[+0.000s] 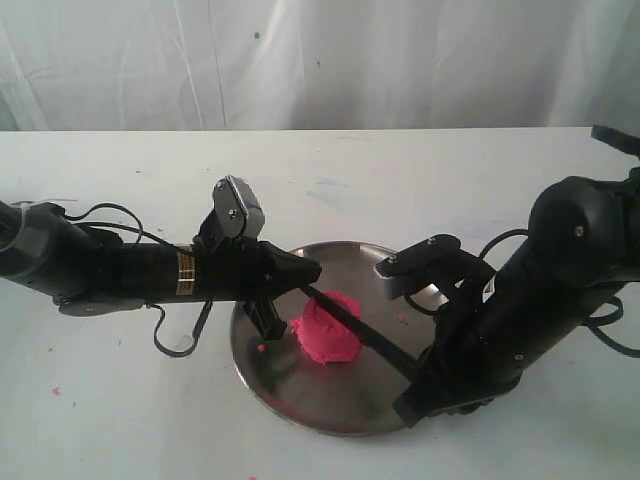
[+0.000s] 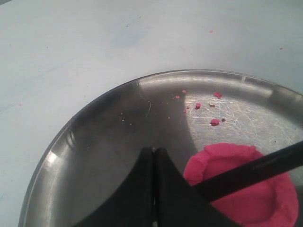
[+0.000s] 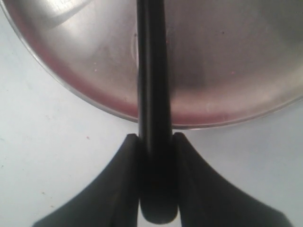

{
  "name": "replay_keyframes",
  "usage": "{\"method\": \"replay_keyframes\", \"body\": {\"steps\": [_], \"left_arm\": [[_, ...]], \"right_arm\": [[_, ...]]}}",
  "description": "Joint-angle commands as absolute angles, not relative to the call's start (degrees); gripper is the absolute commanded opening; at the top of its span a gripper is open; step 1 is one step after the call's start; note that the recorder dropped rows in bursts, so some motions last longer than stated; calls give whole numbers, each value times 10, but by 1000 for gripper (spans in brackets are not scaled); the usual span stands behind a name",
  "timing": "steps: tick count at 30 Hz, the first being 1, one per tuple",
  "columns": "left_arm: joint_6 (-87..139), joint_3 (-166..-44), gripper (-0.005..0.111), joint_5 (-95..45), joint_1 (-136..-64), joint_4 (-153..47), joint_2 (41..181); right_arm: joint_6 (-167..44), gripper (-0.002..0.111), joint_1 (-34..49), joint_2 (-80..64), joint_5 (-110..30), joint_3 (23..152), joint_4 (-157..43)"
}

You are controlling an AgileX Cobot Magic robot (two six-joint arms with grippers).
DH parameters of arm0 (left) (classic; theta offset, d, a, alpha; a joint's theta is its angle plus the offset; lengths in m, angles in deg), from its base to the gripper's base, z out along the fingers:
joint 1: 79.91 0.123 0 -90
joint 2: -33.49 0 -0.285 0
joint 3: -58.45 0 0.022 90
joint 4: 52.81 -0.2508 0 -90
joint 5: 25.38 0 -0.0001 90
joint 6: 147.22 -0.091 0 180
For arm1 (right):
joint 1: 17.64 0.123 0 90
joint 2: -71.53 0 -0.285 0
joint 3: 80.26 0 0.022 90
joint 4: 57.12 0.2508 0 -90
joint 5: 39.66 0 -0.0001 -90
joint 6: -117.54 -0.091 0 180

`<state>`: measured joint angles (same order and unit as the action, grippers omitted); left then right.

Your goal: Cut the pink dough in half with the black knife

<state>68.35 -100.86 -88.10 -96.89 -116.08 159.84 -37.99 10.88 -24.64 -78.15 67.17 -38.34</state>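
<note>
While right jaws clamp the black knife, it crosses pink dough.

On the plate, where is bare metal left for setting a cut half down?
Bare metal lies on the plate nearest the camera, below the dough and knife. The far side beyond the dough carries crumbs. Around the dough it is crowded by the left pincer and the knife.

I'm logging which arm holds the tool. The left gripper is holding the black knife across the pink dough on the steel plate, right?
Not quite: the right gripper holds the black knife, its fingers clamped on the handle, as the right wrist view shows. The left gripper is shut and empty beside the pink dough. The knife does lie across the dough on the steel plate.
</note>
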Motion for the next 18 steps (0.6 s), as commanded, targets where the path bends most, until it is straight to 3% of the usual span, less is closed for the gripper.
{"method": "replay_keyframes", "body": {"steps": [1, 18], "left_arm": [[688, -1011, 0, -873, -973, -1171, 1596], [690, -1011, 0, -871, -973, -1181, 1596]], "right_arm": [[-383, 0, 110, -245, -772, 671, -388], [-383, 0, 110, -267, -775, 673, -388]]}}
